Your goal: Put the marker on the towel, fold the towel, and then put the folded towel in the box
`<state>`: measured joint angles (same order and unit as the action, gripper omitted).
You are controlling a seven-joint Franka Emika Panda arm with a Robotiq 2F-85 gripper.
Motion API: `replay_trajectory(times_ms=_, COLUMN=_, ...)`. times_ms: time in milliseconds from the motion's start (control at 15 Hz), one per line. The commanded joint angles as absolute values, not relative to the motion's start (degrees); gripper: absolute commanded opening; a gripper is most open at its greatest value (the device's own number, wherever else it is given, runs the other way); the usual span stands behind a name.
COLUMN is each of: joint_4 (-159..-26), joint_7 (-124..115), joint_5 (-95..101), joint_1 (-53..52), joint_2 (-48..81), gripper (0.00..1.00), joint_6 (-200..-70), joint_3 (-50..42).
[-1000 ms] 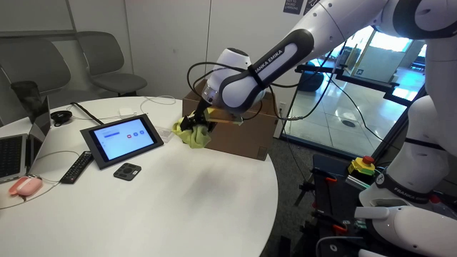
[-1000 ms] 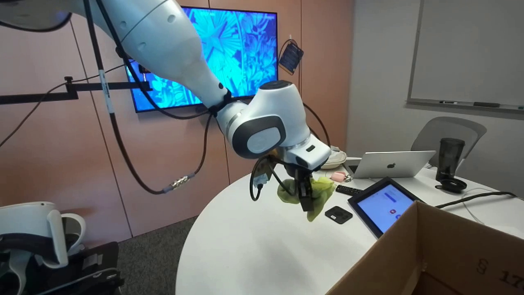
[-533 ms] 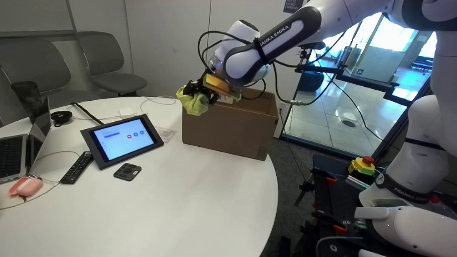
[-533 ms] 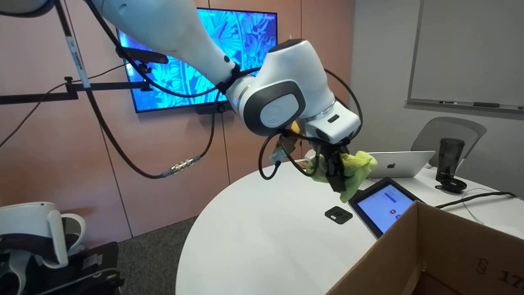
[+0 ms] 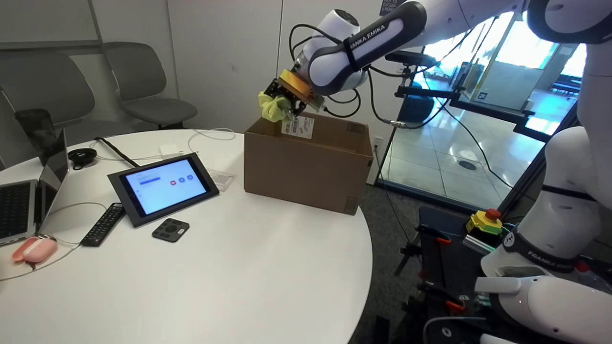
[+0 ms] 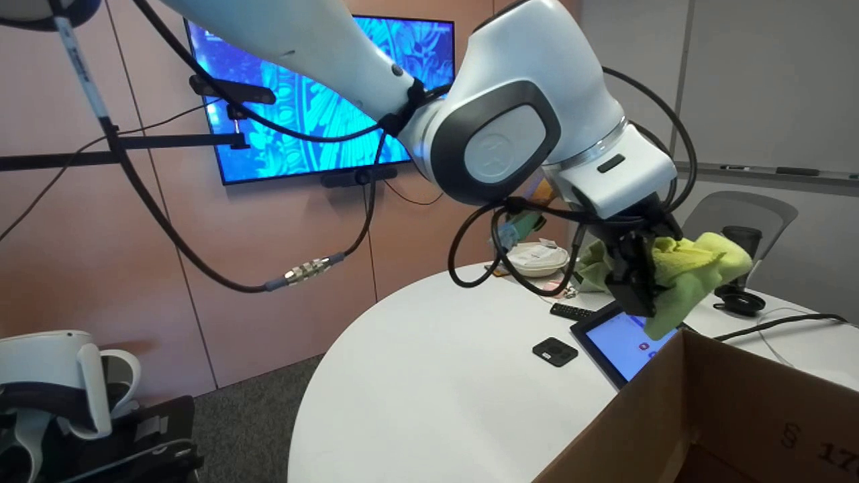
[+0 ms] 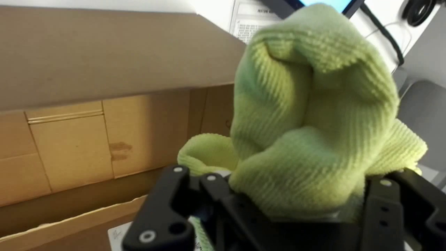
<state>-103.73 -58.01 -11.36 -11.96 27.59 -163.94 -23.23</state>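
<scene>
Pincer (image 5: 286, 99) gripped bunched towel (image 7: 310, 170) | it hung high near the box (image 5: 306, 174) | I guessed, to clear its sides

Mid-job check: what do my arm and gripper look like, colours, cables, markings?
The arm is white with dark rings round its joints, lettered FRANKA EMIKA in white on a dark band near its base. Black cables loop alongside, with a silver connector and a black strap. The gripper is black and angular, with pale round pins; an orange-yellow block sits beside it.
</scene>
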Motion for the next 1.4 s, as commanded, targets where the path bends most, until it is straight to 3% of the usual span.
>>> replay_trajectory(times_ms=0, joint_4=-102.86, joint_7=-68.46, joint_5=-8.90, joint_1=-16.35, joint_2=29.06, gripper=0.04, joint_6=-163.85, joint_3=-31.67)
replay_trajectory(times_ms=533, joint_4=-105.97, joint_7=-86.64, joint_5=-6.52, joint_1=-24.17, joint_2=32.01, gripper=0.04, joint_6=-157.55, joint_3=-46.61)
replay_trajectory(times_ms=1333, joint_4=-103.03, joint_7=-104.62, joint_5=6.98, joint_1=-12.28, joint_2=32.71, gripper=0.04, joint_6=-148.98, joint_3=-37.82)
